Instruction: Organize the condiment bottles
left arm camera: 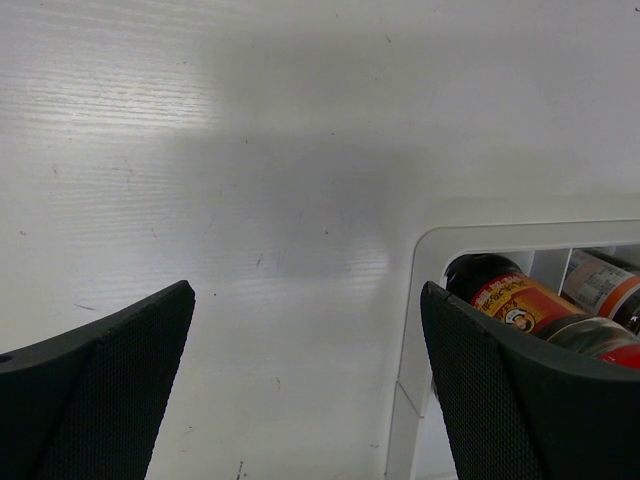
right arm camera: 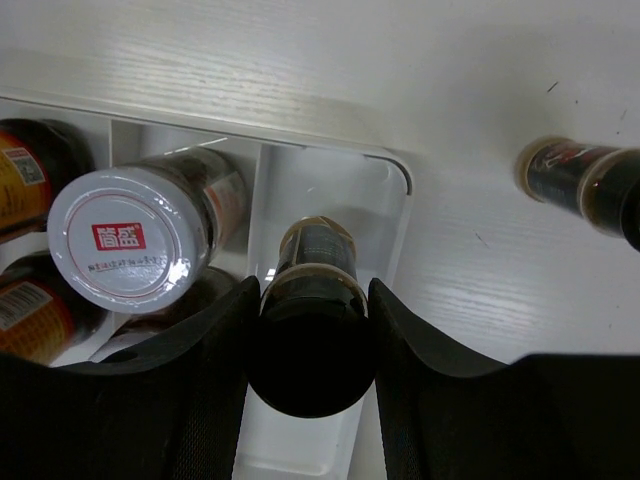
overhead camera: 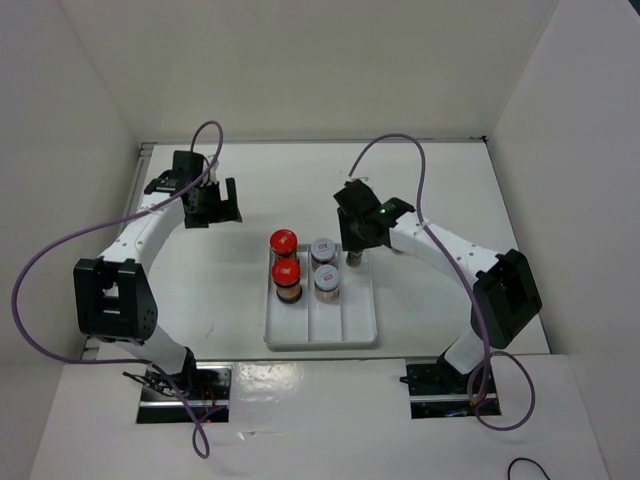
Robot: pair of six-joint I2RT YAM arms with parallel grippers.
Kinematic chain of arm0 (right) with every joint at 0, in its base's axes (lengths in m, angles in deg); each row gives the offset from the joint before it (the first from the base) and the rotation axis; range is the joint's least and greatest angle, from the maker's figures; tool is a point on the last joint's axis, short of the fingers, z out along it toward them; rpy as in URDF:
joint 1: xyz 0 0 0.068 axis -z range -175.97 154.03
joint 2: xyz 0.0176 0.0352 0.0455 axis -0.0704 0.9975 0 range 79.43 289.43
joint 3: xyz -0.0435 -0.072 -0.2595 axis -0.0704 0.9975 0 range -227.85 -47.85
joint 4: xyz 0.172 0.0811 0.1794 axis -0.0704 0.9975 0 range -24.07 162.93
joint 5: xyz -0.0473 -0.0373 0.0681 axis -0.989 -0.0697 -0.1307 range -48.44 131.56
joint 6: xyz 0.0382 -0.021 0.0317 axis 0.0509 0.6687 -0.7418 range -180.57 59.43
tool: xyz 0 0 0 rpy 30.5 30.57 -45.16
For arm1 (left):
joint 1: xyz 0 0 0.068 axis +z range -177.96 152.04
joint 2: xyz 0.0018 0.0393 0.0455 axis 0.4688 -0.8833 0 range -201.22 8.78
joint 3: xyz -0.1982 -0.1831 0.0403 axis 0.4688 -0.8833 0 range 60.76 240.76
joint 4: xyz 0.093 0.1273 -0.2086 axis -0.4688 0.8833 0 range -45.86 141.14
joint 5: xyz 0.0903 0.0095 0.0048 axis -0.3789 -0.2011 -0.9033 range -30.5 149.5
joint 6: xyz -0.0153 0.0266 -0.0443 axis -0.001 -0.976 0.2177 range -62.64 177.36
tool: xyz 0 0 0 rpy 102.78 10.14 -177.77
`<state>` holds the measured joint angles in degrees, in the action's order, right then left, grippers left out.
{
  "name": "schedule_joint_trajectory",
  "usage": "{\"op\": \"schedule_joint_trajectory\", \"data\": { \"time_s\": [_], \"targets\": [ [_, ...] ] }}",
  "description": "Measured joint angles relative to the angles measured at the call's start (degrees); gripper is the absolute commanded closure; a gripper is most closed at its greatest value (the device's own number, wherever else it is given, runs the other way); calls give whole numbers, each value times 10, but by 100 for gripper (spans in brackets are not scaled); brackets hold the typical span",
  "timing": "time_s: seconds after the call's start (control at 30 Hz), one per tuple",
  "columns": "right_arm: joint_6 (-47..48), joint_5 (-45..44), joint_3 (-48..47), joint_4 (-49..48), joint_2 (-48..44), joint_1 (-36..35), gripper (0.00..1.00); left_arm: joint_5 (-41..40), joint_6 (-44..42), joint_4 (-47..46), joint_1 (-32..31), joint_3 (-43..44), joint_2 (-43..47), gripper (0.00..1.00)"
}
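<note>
From above, our right arm (overhead camera: 440, 245) reaches over the right slot of the white tray (overhead camera: 355, 338), beside the red-lidded jars (overhead camera: 287, 272) and white-lidded jars (overhead camera: 327, 280) in theirs; we think it best to lower straight down and keep the bottle upright. In the left wrist view, our left fingers (left arm camera: 110, 390) are wide apart, holding nothing, by the tray's corner. In the right wrist view, our right fingers (right arm camera: 205, 370) are clamped on a black-capped bottle (right arm camera: 312, 340) over that slot, and another dark bottle (right arm camera: 575, 185) waits on the surface (right arm camera: 500, 300) outside.
</note>
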<state>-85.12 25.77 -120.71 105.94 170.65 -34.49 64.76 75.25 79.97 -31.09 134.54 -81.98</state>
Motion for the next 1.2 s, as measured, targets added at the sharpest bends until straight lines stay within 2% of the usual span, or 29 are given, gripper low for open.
{"op": "schedule_joint_trajectory", "data": {
  "time_s": [0.57, 0.67, 1.07, 1.2],
  "targets": [
    [-13, -21, 30, -33, 17, -10, 81, 0, 0, 0, 0, -1, 8, 0],
    [-13, -27, 30, -35, 32, -10, 73, 0, 0, 0, 0, -1, 9, 0],
    [-18, -35, 31, -49, 48, -10, 20, 0, 0, 0, 0, -1, 9, 0],
    [-21, -35, 31, -48, 48, -10, 9, 2, 0, 0, 0, -1, 9, 0]
  ]
}}
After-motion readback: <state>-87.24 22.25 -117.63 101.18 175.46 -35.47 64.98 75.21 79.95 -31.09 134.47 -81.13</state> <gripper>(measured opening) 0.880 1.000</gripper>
